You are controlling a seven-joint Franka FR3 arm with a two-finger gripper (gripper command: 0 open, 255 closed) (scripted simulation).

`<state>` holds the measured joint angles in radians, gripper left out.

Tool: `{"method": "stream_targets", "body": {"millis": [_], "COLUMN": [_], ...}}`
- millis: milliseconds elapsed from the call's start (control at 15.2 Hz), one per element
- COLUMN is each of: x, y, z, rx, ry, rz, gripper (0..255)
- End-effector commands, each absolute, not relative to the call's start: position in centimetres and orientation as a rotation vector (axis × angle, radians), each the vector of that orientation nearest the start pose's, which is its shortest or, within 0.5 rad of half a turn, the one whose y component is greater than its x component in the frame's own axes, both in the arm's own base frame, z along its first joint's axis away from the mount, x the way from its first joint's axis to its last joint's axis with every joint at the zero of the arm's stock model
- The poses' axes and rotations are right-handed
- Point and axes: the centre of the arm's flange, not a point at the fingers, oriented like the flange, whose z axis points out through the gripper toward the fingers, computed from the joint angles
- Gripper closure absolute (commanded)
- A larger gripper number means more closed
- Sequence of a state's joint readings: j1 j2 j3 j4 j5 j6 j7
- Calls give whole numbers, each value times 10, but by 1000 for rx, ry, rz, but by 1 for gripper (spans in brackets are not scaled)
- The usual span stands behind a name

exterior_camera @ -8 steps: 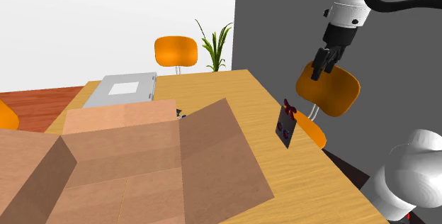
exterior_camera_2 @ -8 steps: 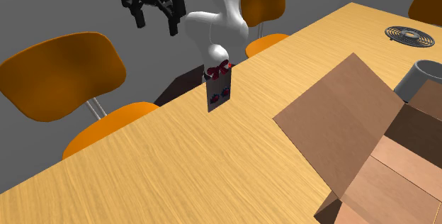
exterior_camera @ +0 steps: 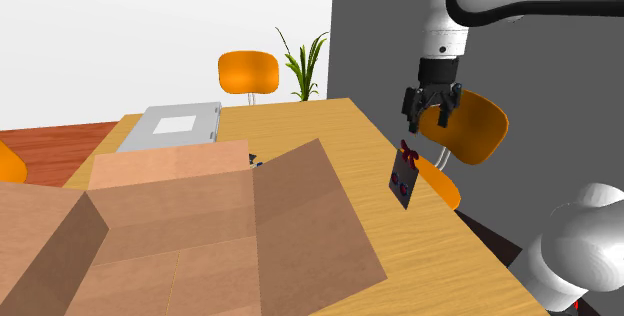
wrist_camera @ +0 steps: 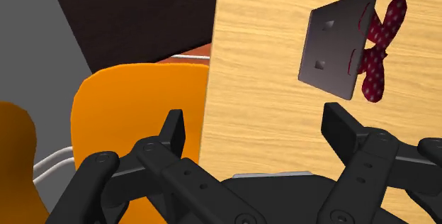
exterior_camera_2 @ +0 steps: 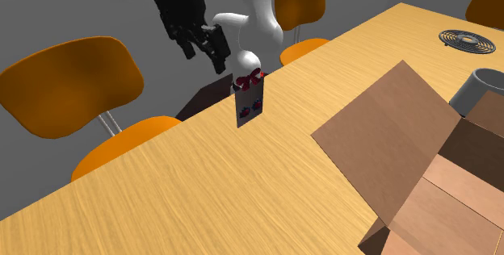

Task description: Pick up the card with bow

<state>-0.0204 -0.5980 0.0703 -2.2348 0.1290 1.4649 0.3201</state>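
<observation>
A dark grey card [exterior_camera: 403, 180] with a dark red dotted bow [exterior_camera: 408, 150] on top stands upright near the wooden table's [exterior_camera: 330, 134] edge on the shoulder view's right. My gripper [exterior_camera: 428, 122] hangs open above the card, a little beyond the table edge, holding nothing. In the second exterior view the gripper [exterior_camera_2: 206, 53] is up and to the left of the card [exterior_camera_2: 249, 103]. In the wrist view the card [wrist_camera: 336, 45] and bow [wrist_camera: 377, 52] lie ahead of the open gripper [wrist_camera: 256, 127], off toward one finger [wrist_camera: 340, 123].
A large open cardboard box [exterior_camera: 200, 224] takes up the near half of the table. Orange chairs [exterior_camera: 465, 129] [exterior_camera_2: 69, 84] stand along the edge by the card. A grey flat device [exterior_camera: 175, 124], a plant [exterior_camera: 305, 64], a round grille [exterior_camera_2: 468, 39] and a grey cylinder [exterior_camera_2: 482, 88] are farther off.
The gripper has come down and moved toward the shoulder view's left, closer to the card, and now points downward. The card has not moved.
</observation>
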Motion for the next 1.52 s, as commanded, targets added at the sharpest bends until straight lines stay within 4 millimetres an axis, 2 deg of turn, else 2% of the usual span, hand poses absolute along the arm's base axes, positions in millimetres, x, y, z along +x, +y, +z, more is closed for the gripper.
{"method": "stream_targets", "body": {"millis": [0,396,858,990,1056,1452], "x": [365,412,412,412,411,411], "y": [49,82,82,82,82,82], "z": [559,502,465,462,462,463], "rx": [-2976,-2749,-2749,-2749,-2749,-2749], "ry": [581,936,936,936,936,936], "rz": [422,760,760,760,760,760], "gripper": [0,0,0,0,255,255]}}
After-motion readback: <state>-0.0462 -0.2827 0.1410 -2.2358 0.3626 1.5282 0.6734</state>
